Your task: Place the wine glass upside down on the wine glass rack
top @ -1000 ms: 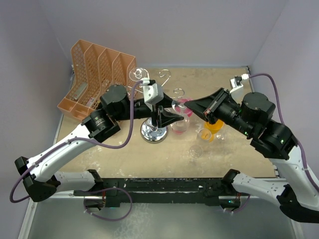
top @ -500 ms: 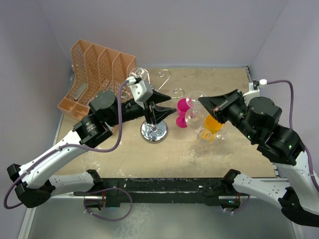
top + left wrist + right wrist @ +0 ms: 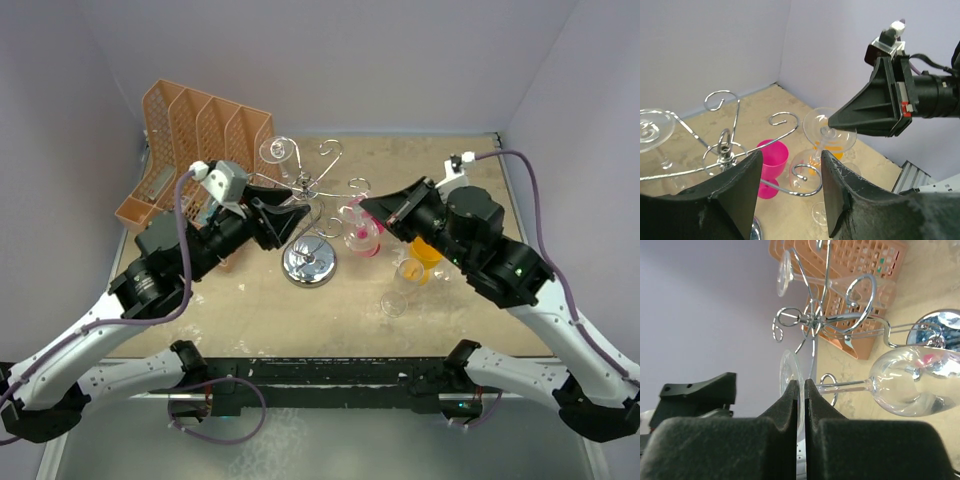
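Note:
The chrome wine glass rack [image 3: 308, 205] stands mid-table on its round shiny base [image 3: 310, 263]. My right gripper [image 3: 366, 208] is shut on the foot [image 3: 790, 371] of a clear wine glass [image 3: 910, 381]. It holds the glass foot up and bowl down beside the rack's near scroll arm [image 3: 807, 178]. The stem lies close to that curl; I cannot tell if they touch. My left gripper [image 3: 276, 216] is open and empty, left of the rack post. Its fingers [image 3: 742, 192] frame the pink glass and a rack arm. Another clear glass [image 3: 276, 150] hangs on the rack's far-left arm.
A pink glass [image 3: 366, 238], an orange glass [image 3: 428, 256] and a clear glass [image 3: 395, 298] stand right of the rack, under the right gripper. The orange file organizer [image 3: 195, 150] stands at the back left. Grey walls close the left, back and right sides.
My left gripper has drawn back leftward from the glass to the left of the rack post. My right gripper has lowered the glass beside the rack's scroll arm.

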